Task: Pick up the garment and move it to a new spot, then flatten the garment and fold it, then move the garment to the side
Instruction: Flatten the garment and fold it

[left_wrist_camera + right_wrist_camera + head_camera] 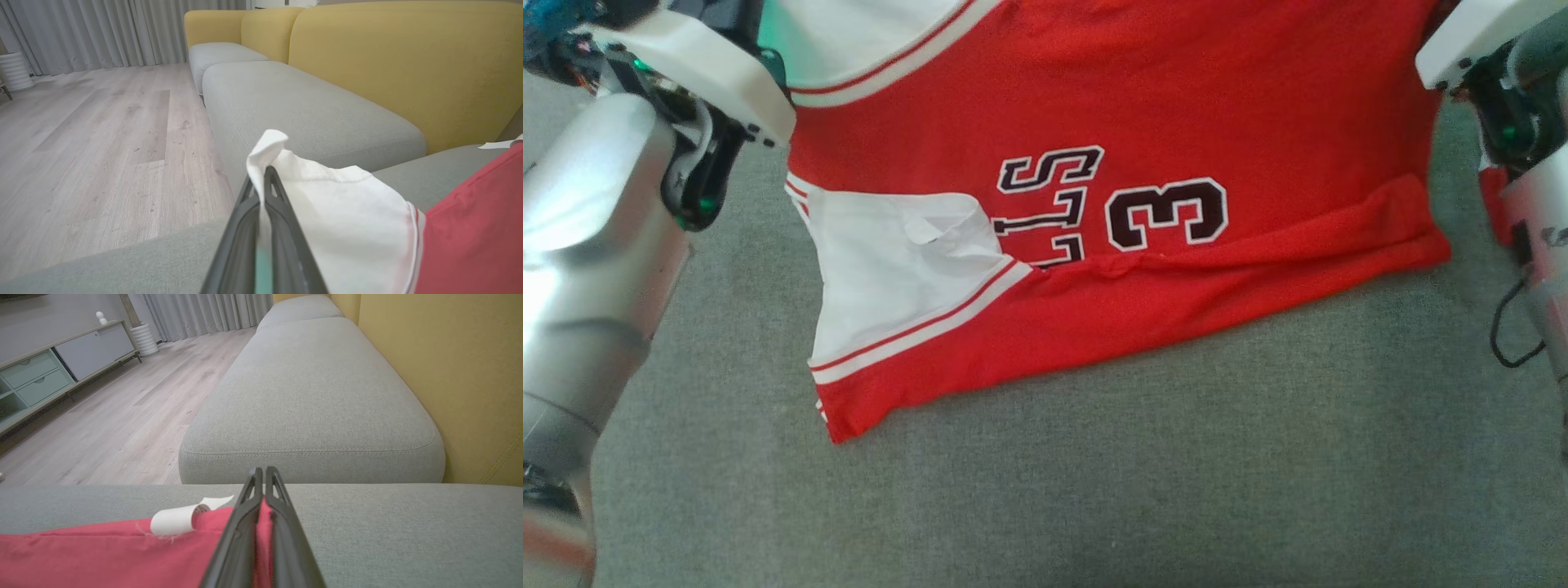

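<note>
Left gripper [263,173] is pinched tight on a white edge of the garment [1143,106], with cloth poking up past its fingertips. The right gripper [261,471] is clenched on a red edge, fabric caught between its fingers. In the head view the pale left forearm [588,245] rises at the left and the right forearm [1535,269] at the right, wrists at the garment's far corners. The red garment stretches between them, its near hem folded over on the grey sofa cushion [1176,474].
</note>
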Motion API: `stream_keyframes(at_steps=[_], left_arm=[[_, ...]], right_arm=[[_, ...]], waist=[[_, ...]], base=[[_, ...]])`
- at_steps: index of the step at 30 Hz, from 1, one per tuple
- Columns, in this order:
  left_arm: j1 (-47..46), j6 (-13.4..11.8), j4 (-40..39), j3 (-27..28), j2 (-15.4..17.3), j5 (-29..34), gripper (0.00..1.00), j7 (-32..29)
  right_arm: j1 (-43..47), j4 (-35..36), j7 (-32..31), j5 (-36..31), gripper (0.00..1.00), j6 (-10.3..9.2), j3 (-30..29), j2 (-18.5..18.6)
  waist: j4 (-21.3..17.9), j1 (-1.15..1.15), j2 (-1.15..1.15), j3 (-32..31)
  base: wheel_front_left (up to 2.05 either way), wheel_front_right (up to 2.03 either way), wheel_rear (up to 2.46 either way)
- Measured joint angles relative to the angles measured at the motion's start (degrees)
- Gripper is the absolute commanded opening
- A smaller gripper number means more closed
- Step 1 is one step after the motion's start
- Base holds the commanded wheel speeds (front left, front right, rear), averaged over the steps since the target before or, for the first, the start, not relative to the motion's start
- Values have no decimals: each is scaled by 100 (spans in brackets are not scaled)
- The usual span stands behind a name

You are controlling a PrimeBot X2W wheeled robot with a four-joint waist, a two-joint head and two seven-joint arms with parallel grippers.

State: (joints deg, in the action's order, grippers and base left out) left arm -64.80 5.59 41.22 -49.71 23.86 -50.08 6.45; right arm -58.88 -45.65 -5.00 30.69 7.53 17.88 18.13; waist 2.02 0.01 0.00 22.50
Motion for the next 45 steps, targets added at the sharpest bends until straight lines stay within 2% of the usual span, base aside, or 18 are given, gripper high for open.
stream_keyframes(at_steps=[7,13,17,25,31,39,45], left_arm=[[-115,130,457,-56,-204,14,0,322],[69,193,203,-369,-169,-204,0,302],[510,200,-538,-854,144,-535,0,-45],[1307,200,-2041,-1412,1147,-1093,0,-668],[1840,197,-2910,-1771,1571,-1374,0,-1302],[2027,65,-3501,-2035,1913,-1529,0,-1869],[2078,-37,-3573,-2135,1912,-1530,0,-1958]], right_arm=[[-44,-390,121,91,0,0,211,-48],[203,-420,135,485,0,0,443,90],[588,-345,-116,858,0,0,628,227],[1317,52,-911,1560,0,0,1148,713],[1805,138,-1244,1779,0,0,1466,1021],[1858,214,-1723,1939,0,0,1809,1246],[1929,359,-1918,2031,0,0,2020,1324]], waist=[[60,-1,0,-65],[146,-1,0,-256],[181,-1,0,-442],[230,-2,0,-924],[260,-3,0,-1252],[266,-1,0,-1384],[212,-1,0,-1380]], base=[[0,0,0],[0,0,0],[0,0,0],[0,0,0],[0,0,0],[0,0,0],[0,0,0]])
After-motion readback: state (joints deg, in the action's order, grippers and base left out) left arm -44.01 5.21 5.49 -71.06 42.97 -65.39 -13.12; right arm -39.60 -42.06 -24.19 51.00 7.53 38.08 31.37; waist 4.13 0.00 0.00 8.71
